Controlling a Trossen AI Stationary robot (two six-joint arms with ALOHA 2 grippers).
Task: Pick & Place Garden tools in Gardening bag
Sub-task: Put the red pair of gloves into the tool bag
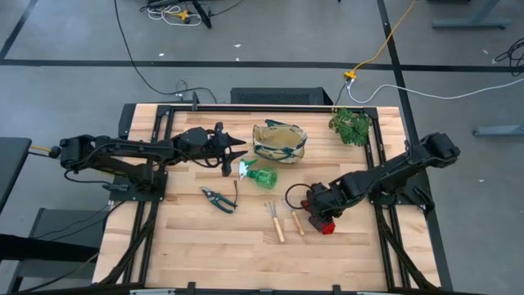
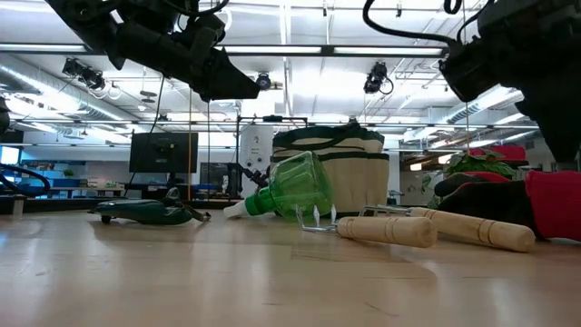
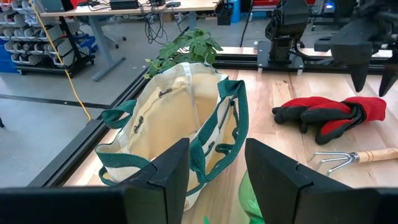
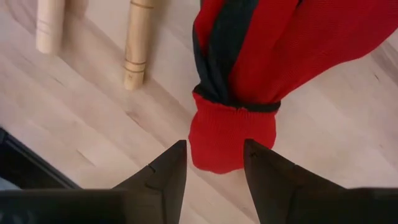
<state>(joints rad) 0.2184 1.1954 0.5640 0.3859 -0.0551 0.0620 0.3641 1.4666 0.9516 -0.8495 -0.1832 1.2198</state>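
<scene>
One gardening bag (image 1: 279, 141) sits upper centre. One spray bottle (image 1: 260, 175) lies on its side, nozzle pointing left. One pruning shears (image 1: 219, 199); two mini rakes (image 1: 276, 220), handles toward the bottom edge. Right gripper (image 4: 214, 163), jaws apart, straddles the gloves (image 1: 322, 223); left gripper (image 3: 216, 163) is open by the bag.

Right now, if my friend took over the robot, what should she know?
Left gripper: open, empty, in the air next to the gardening bag.
Right gripper: open, right over the red cuff of the gloves, not gripping yet.
On the table, none packed as far as can be seen: spray bottle on its side by the bag, pruning shears, two mini rakes.
Done: nothing in the bag that shows.
Left: all tools. The gloves look likely first.
</scene>
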